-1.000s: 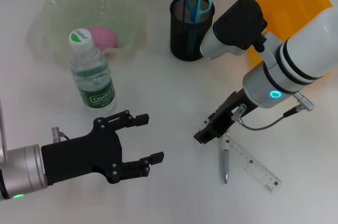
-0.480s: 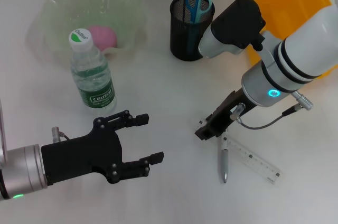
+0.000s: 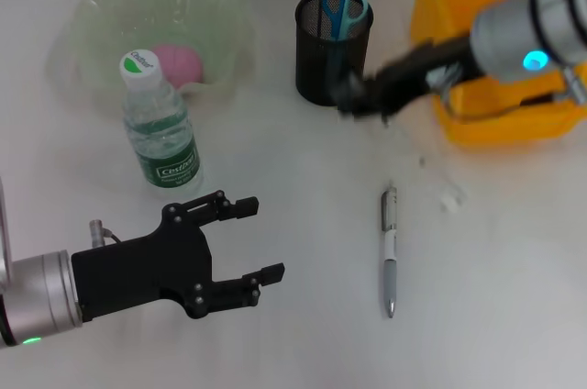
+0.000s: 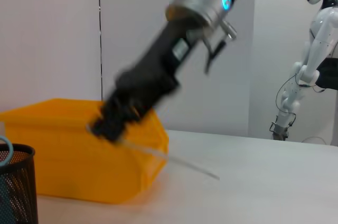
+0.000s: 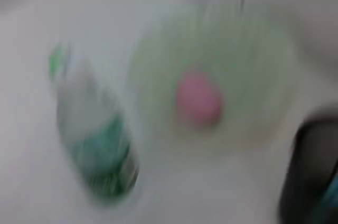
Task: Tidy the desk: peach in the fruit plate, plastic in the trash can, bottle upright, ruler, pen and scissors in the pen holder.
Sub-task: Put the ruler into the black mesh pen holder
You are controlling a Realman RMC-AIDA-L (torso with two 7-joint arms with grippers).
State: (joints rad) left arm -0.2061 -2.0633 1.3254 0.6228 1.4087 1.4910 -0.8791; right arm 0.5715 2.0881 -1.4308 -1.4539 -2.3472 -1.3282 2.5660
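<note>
My right gripper (image 3: 353,97) hangs just right of the black mesh pen holder (image 3: 332,50), shut on the clear ruler (image 3: 448,194), which trails down behind it. The left wrist view shows the same gripper (image 4: 112,124) with the ruler (image 4: 169,157) sticking out of it. The scissors (image 3: 344,8) stand in the holder. The pen (image 3: 390,251) lies on the table. The bottle (image 3: 160,127) stands upright beside the pale green fruit plate (image 3: 101,13), which holds the pink peach (image 3: 179,63). My left gripper (image 3: 252,242) is open near the front left. The plastic is out of view.
An orange bin (image 3: 495,40) stands at the back right, behind my right arm. The right wrist view shows the bottle (image 5: 100,150), the peach (image 5: 198,100), the plate (image 5: 253,49) and the pen holder (image 5: 311,171).
My right gripper has lifted the ruler off the table beside the pen and swung up and back to the pen holder. The pen, bottle and left arm have stayed put.
</note>
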